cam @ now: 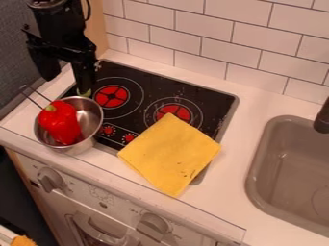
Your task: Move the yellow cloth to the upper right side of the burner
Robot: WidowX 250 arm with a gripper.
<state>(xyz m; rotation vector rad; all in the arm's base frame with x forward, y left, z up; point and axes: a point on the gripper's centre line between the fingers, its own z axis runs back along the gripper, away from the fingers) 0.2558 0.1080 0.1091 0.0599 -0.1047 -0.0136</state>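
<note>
Jaws spread, yellow cloth (170, 154) well apart to their lower right.

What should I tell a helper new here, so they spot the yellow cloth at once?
Look for the black cooktop set in the white counter, left of the gray sink. The flat yellow cloth lies cornerwise across its near edge, one corner over the right burner. Unlike the metal pot holding a red pepper to its left, it is thin and dark-spotted.
</note>
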